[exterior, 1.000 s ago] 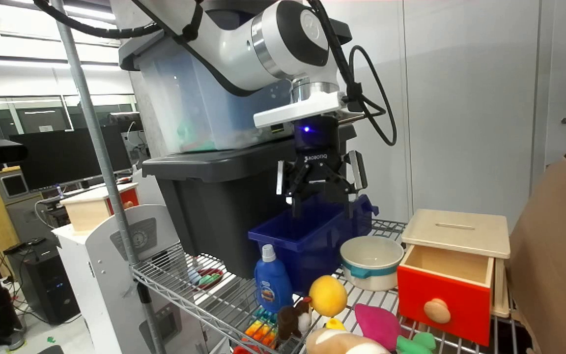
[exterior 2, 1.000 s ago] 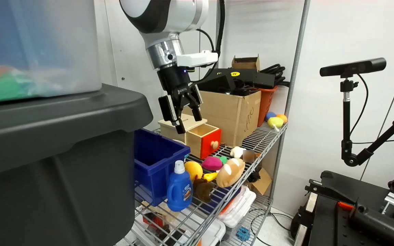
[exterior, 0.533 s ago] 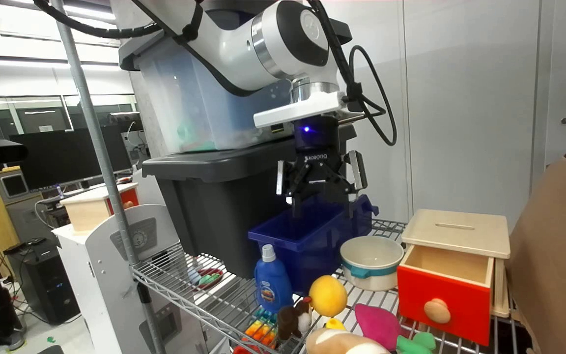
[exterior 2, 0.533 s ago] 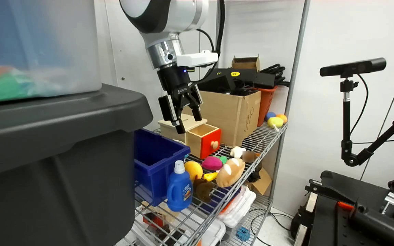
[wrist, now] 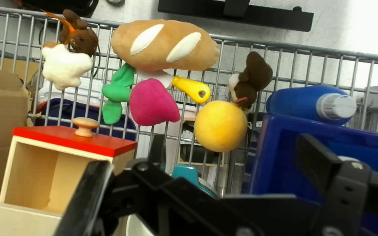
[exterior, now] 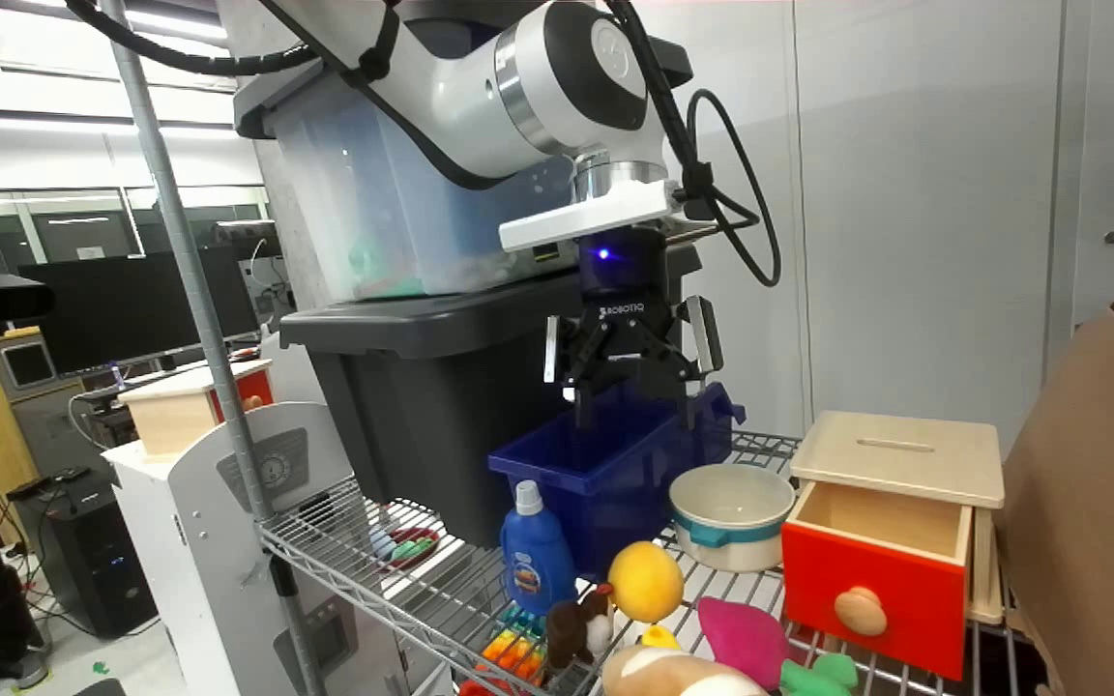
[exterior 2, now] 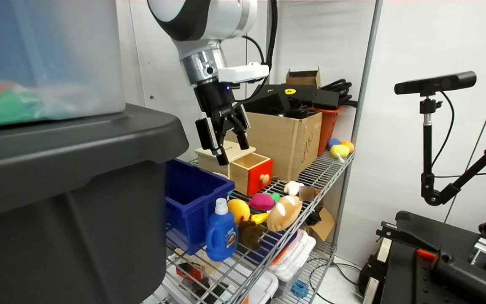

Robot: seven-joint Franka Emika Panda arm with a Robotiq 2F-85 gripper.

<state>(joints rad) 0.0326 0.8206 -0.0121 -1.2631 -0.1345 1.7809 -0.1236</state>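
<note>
My gripper (exterior: pixel 635 416) is open and empty, pointing down above the blue bin (exterior: pixel 636 507) and near the cream pot with teal handles (exterior: pixel 729 553). In an exterior view the gripper (exterior 2: pixel 233 152) hangs in front of the wooden box with the open red drawer (exterior 2: pixel 260 177). In the wrist view the fingers (wrist: pixel 233 149) are wide apart. A yellow-orange ball (wrist: pixel 220 126) shows between them, lower down on the rack. A blue bottle (wrist: pixel 297 101) stands beside the bin. A magenta-and-green plush (wrist: pixel 153 102), a yellow-handled toy (wrist: pixel 190 89) and a bread plush (wrist: pixel 164 46) lie farther out.
A brown plush (wrist: pixel 253 78) and a white plush (wrist: pixel 65 65) lie on the wire rack (exterior: pixel 393 599). A large dark tote (exterior: pixel 402 425) stands beside the bin, with a clear tote (exterior: pixel 354 193) on top. A cardboard box (exterior 2: pixel 276 139) stands beside the drawer box.
</note>
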